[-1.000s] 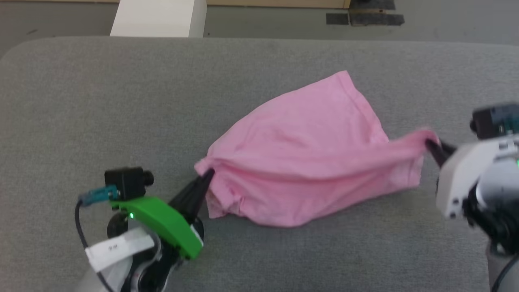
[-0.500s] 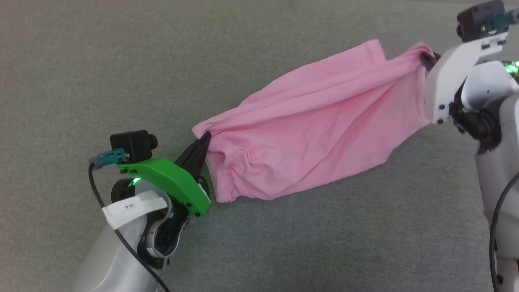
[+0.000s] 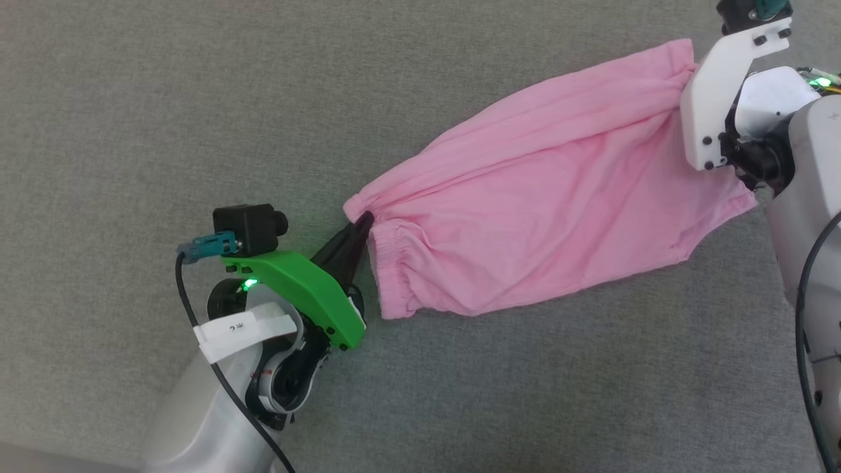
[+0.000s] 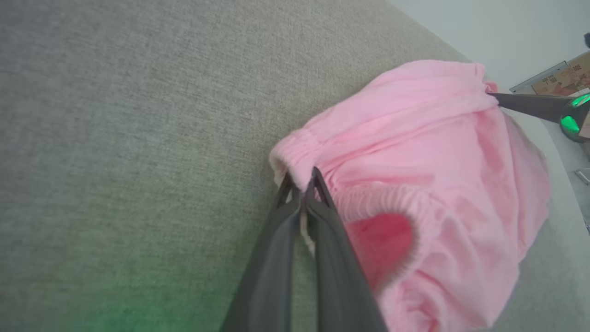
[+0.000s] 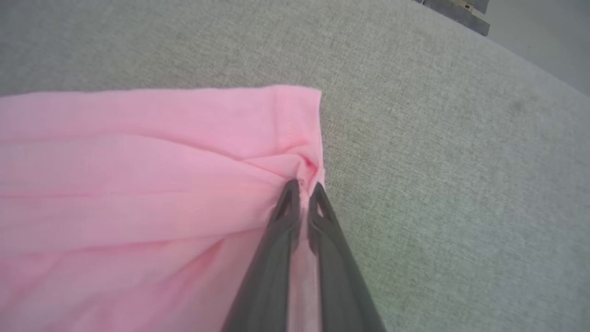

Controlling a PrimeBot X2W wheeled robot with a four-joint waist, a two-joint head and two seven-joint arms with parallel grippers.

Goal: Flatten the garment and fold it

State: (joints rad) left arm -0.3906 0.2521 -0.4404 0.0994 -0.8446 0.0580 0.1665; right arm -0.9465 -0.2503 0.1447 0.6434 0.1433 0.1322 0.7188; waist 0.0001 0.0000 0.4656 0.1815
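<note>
Garment [image 3: 545, 197] stretched tauter between left claw [image 3: 363, 223] and right claw [image 5: 302, 186], over upholstery [image 3: 197, 98].

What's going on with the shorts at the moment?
The robot holds a pair of light pink thin fabric shorts stretched between its two arms over a grey fabric surface. The left gripper is shut on a corner of the gathered elastic waistband. The right gripper is shut on the hemmed edge at the opposite end. The cloth is taut along the line between the two grips and sags in wrinkles beside it, so it is not yet flattened or folded.
</note>
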